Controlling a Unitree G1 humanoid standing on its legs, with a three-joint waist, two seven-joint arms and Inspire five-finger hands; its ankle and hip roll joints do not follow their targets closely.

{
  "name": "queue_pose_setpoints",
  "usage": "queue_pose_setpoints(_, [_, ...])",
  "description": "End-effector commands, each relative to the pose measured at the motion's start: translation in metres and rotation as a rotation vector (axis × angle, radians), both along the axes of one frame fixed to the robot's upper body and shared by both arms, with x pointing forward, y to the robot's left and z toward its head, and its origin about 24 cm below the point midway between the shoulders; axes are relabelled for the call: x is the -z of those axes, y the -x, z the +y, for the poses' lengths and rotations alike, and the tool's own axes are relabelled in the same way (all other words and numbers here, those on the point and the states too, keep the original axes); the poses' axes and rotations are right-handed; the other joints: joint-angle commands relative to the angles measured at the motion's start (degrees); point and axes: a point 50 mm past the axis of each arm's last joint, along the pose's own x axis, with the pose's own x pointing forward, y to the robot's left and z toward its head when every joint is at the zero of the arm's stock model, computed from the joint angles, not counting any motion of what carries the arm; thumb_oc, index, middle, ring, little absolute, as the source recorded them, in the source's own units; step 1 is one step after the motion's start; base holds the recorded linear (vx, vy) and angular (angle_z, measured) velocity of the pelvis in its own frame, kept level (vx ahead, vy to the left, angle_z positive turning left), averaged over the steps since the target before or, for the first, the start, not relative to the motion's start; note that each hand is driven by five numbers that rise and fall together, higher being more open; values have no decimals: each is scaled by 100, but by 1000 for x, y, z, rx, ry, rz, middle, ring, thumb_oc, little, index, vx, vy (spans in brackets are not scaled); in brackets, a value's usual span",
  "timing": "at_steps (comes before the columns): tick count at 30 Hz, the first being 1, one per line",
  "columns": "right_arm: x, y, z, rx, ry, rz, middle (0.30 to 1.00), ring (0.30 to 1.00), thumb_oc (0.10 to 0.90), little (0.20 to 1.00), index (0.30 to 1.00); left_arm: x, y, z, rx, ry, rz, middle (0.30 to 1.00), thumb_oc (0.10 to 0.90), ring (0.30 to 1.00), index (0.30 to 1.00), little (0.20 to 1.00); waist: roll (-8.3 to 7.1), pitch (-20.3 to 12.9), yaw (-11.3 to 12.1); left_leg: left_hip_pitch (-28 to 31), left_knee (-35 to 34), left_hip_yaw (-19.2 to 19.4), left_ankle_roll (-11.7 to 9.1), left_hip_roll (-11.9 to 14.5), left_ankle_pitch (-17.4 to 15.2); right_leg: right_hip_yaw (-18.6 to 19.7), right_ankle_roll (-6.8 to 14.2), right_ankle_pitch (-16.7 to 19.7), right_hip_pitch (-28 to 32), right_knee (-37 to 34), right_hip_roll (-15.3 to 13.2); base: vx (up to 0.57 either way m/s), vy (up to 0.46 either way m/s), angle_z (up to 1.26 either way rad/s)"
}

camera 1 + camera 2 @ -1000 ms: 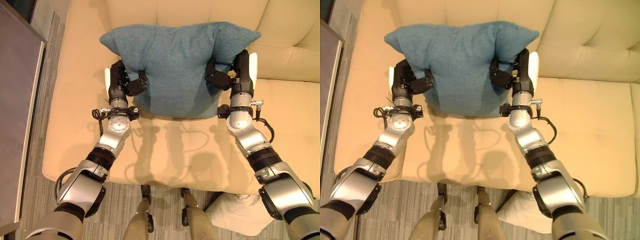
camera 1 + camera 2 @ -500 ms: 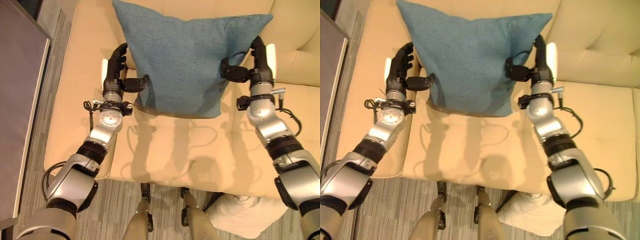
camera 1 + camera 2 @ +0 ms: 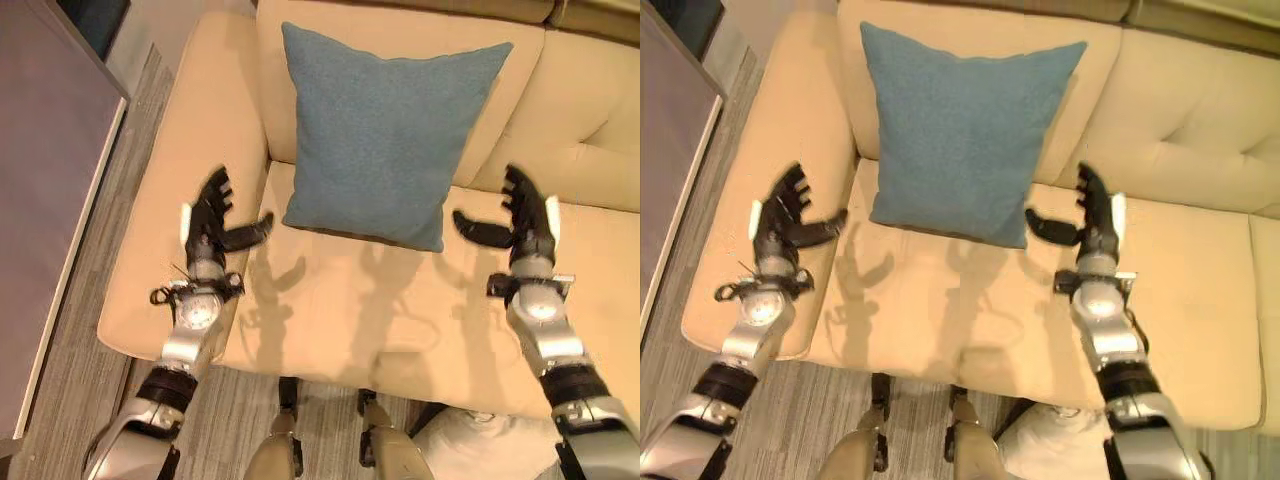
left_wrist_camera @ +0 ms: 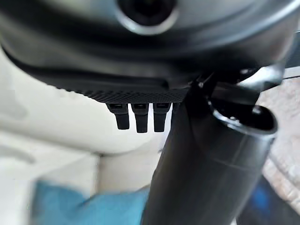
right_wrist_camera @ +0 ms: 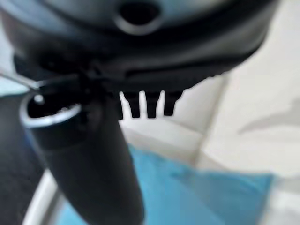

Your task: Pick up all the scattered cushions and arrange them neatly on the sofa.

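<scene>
Left eye view: the fingers (image 3: 216, 190) of the left hand (image 3: 207, 222) are seen spread and straight, thumb held out toward the cushion, with nothing held between them. The fingers (image 3: 518, 186) of the right hand (image 3: 530, 226) are likewise splayed wide, the thumb stretched inward, and nothing is grasped. Both hands are held above the seat of the sofa (image 3: 340, 310), one at each side of the teal cushion (image 3: 385, 130) and clear of it. In each wrist view the fingertips are shown straight, with blurred teal fabric beyond them.

The teal cushion is propped upright against the cream backrest, its lower edge resting on the seat beside the left armrest (image 3: 190, 160), its corners squared and slightly tilted. A white cushion (image 3: 475, 450) is seen on the grey floor (image 3: 90, 300) in front of the sofa, below the right arm, partly cut off by the picture's edge.
</scene>
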Motion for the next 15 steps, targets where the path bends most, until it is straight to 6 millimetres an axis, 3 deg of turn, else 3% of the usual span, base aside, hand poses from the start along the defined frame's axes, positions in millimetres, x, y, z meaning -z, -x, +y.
queue_pose_setpoints(1, [-10, 11, -3, -30, 107, -92, 900, 900, 800, 900, 900, -15, 4, 5, 40, -77, -112, 900, 800, 900, 900, 900, -252, -596, 81, 406, 10, 126, -11, -270, -582, 92, 267, -579, 451, 29, -60, 0, 0, 0])
queue_pose_setpoints(4, [19, 32, -7, -18, 153, 10, 900, 900, 800, 900, 900, 23, 29, 17, 17, -71, 16, 900, 800, 900, 900, 900, -263, -644, 89, 555, 10, 149, -7, -255, -607, 56, 277, -629, 618, 29, -62, 0, 0, 0])
queue_pose_setpoints(5, [19, 32, -7, -18, 153, 10, 900, 900, 800, 900, 900, 23, 29, 17, 17, -71, 16, 900, 800, 900, 900, 900, -263, -644, 89, 557, 10, 149, -7, -255, -608, 56, 277, -630, 620, 29, -62, 32, -15, -1])
queue_pose_setpoints(6, [43, 48, -9, -5, 143, 86, 900, 900, 800, 900, 900, 48, 48, 24, 2, -65, 113, 900, 800, 900, 900, 900, -268, -692, 89, 669, 10, 147, 1, -241, -623, 31, 284, -650, 746, 29, -67, 25, -6, -5])
queue_pose_setpoints(13, [117, 102, -15, 48, 90, 387, 900, 900, 800, 900, 900, 133, 117, 46, -58, -69, 511, 900, 800, 900, 900, 900, -271, -894, 105, 1080, 10, 181, 11, -212, -669, -22, 315, -692, 1175, 29, -74, 5, -1, 0])
queue_pose_setpoints(14, [117, 102, -15, 48, 90, 387, 900, 900, 800, 900, 900, 133, 118, 46, -58, -69, 511, 900, 800, 900, 900, 900, -271, -890, 106, 1088, 10, 182, 11, -212, -671, -21, 316, -694, 1183, 29, -74, 0, 0, 0])
queue_pose_setpoints(15, [135, 115, -13, 50, 75, 471, 900, 900, 800, 900, 900, 156, 138, 49, -64, -107, 644, 900, 800, 900, 900, 900, -279, -942, 111, 1209, 10, 210, 28, -204, -691, -2, 317, -713, 1301, 29, -59, 0, 0, 0])
